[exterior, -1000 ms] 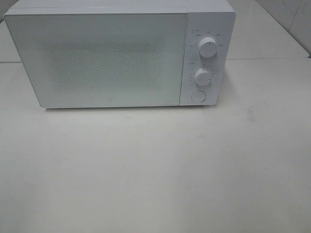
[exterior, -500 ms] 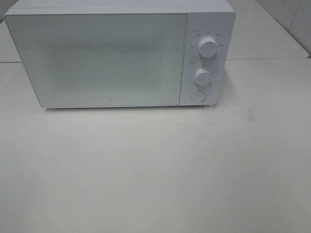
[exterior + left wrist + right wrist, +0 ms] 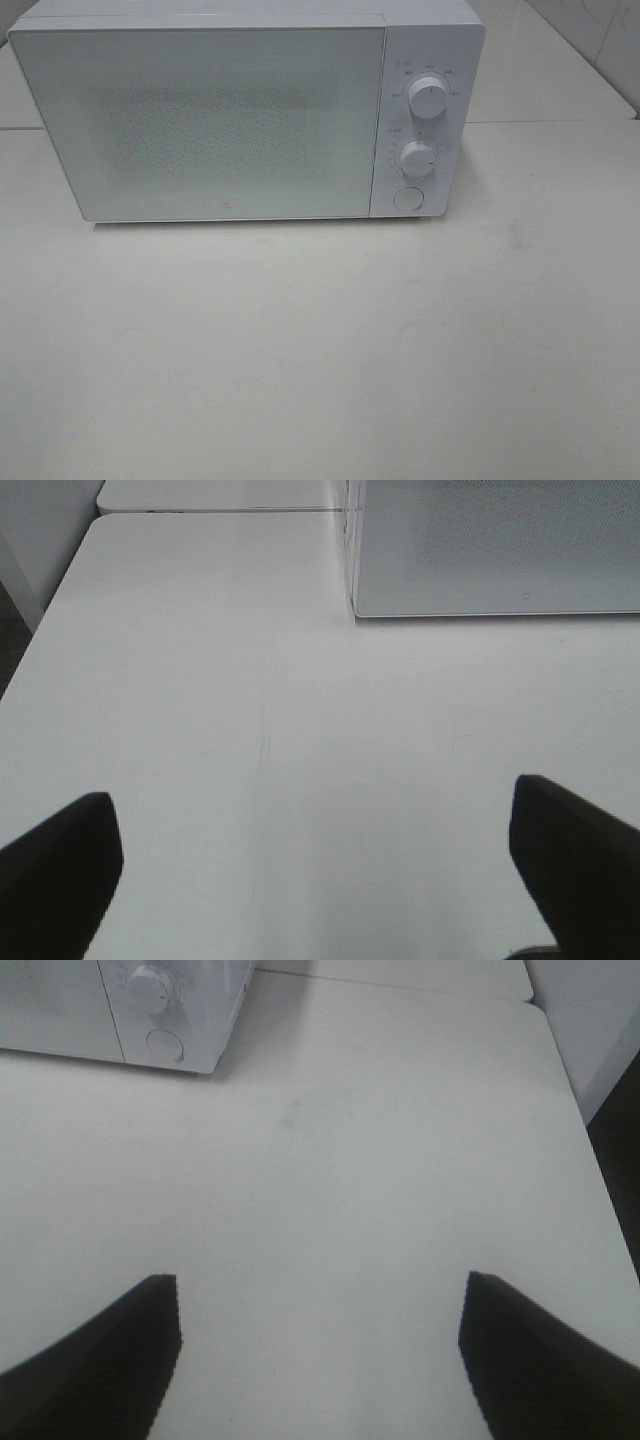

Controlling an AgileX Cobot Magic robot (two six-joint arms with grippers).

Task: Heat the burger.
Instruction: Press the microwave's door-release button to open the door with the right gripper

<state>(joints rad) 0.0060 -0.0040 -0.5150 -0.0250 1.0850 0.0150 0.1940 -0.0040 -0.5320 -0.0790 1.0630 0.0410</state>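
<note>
The burger is out of view in every frame. A white microwave (image 3: pixel 245 110) stands at the back of the white table (image 3: pixel 320 350), its door shut and its speckled window showing nothing clear inside. On its right panel are two round knobs (image 3: pixel 428 97) and a round button (image 3: pixel 407 198). My left gripper (image 3: pixel 315 870) hovers open over bare tabletop, with the microwave's front corner (image 3: pixel 355 605) ahead of it. Over the right part of the table my right gripper (image 3: pixel 320 1345) is open too, holding nothing, and the microwave's knob panel (image 3: pixel 160 1010) lies ahead of it. Neither gripper shows in the exterior high view.
A seam (image 3: pixel 545 122) between table slabs runs behind the microwave. The table's left edge (image 3: pixel 45 630) and right edge (image 3: pixel 580 1110) drop off to a dark floor. A faint smudge (image 3: pixel 295 1110) marks the tabletop right of the microwave.
</note>
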